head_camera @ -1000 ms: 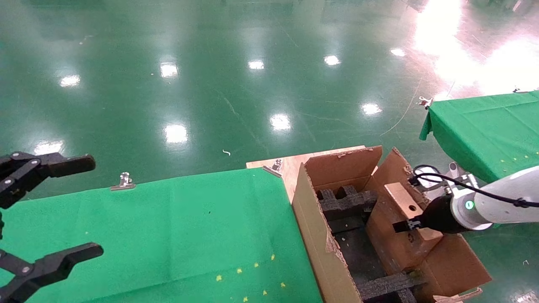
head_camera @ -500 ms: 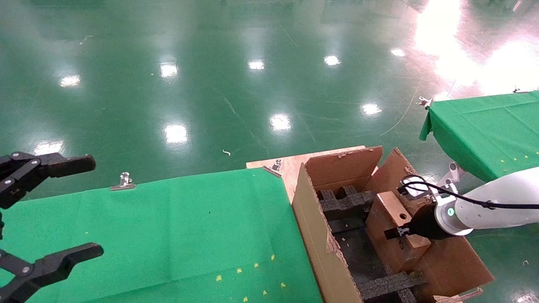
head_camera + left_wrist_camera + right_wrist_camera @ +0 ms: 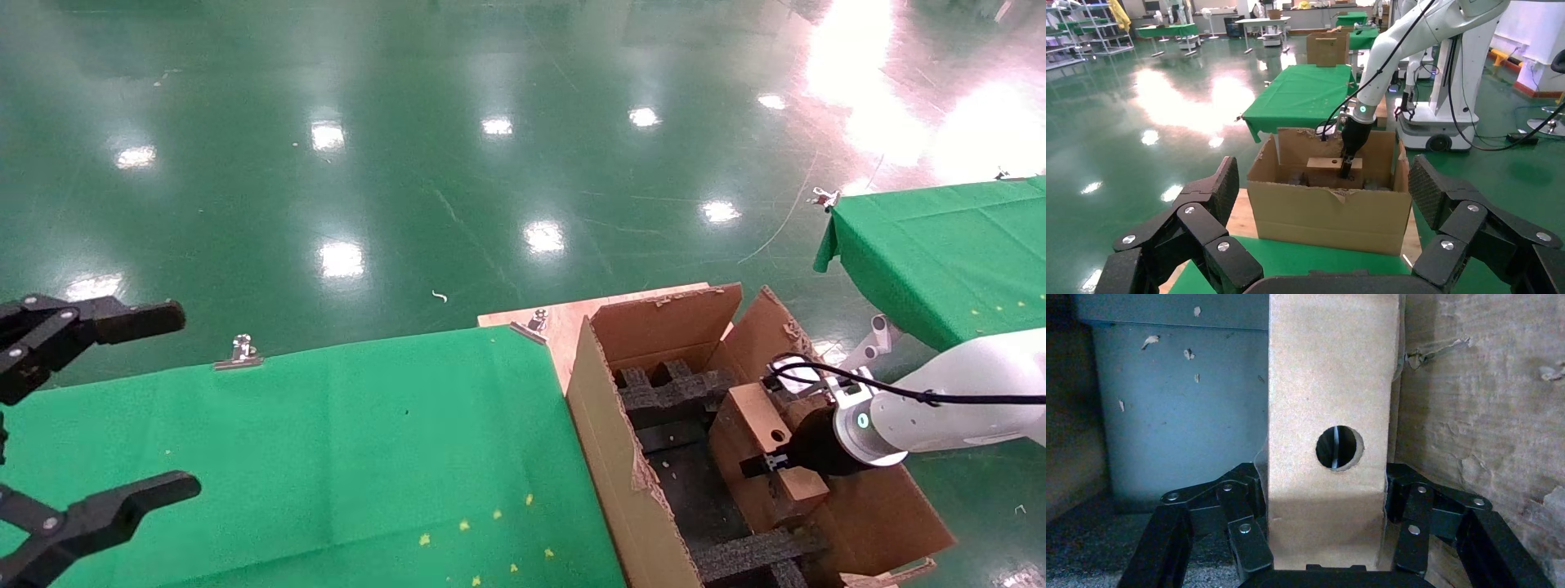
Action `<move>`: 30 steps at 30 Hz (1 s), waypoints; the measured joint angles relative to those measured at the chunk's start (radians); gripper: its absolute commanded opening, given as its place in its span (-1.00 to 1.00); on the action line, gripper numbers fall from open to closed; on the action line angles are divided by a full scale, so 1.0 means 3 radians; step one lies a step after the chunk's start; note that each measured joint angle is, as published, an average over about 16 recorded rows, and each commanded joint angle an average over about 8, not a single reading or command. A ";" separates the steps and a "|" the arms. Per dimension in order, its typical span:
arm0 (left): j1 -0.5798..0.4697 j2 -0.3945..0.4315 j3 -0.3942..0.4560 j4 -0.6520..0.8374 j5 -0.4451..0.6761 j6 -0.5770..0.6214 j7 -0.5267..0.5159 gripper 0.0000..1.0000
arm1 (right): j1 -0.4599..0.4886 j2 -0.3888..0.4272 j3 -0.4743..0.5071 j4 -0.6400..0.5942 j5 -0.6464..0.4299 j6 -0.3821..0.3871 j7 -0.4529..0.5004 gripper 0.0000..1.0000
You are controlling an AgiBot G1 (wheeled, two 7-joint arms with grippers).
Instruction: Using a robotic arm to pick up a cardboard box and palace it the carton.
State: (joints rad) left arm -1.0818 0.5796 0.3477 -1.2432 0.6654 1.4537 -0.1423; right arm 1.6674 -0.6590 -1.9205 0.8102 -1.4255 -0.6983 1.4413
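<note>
Since the earlier frame my right arm (image 3: 940, 412) has come lower and a little more to the left, and the cardboard box (image 3: 764, 445) went down with it, deeper into the carton (image 3: 621, 457).

At this moment the right tool (image 3: 756, 465) is closed on the cardboard box. In the right wrist view its black fingers (image 3: 1245, 530) press on the two long sides of the box (image 3: 1327, 435), and the round hole (image 3: 1340, 447) of the box is between them, facing the camera. The box stands tilted inside the carton, close to the carton's right wall, with its upper end below the rim. Beside it, on the carton's inner side, I see the black foam inserts (image 3: 670, 392), and another foam piece (image 3: 752, 551) lies across the near end. I cannot tell if the bottom of the box is touching the foam or the floor of the carton.

From the left wrist view the carton (image 3: 1330, 214) is seen from outside, and the right arm (image 3: 1389, 67) reaches down into it from above, holding the box (image 3: 1333, 163).

My left tool (image 3: 82, 425) hangs over the left part of the green surface (image 3: 327, 449), far from the carton. Its fingers (image 3: 1211, 196) are spread wide and hold nothing.

A second green surface (image 3: 940, 253) stands behind the carton on the right.
</note>
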 measured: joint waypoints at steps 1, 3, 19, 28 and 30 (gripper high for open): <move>0.0000 0.0000 0.0000 0.0000 0.0000 0.0000 0.0000 1.00 | -0.0002 -0.0001 0.0001 -0.0003 0.0003 -0.0001 -0.0002 1.00; 0.0000 0.0000 0.0000 0.0000 0.0000 0.0000 0.0000 1.00 | -0.0005 -0.0003 0.0003 -0.0008 0.0008 -0.0003 -0.0006 1.00; 0.0000 0.0000 0.0000 0.0000 0.0000 0.0000 0.0000 1.00 | 0.0132 0.0052 0.0010 0.0061 -0.0036 -0.0071 -0.0006 1.00; 0.0000 0.0000 0.0000 0.0000 0.0000 0.0000 0.0000 1.00 | 0.0461 0.0169 0.0106 0.0268 -0.0073 -0.0100 -0.0060 1.00; 0.0000 0.0000 0.0000 0.0000 0.0000 0.0000 0.0000 1.00 | 0.0568 0.0203 0.0153 0.0345 -0.0058 -0.0112 -0.0104 1.00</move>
State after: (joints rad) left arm -1.0818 0.5796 0.3478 -1.2431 0.6653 1.4536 -0.1422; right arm 1.8379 -0.5983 -1.8747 0.9136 -1.4429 -0.7318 1.4100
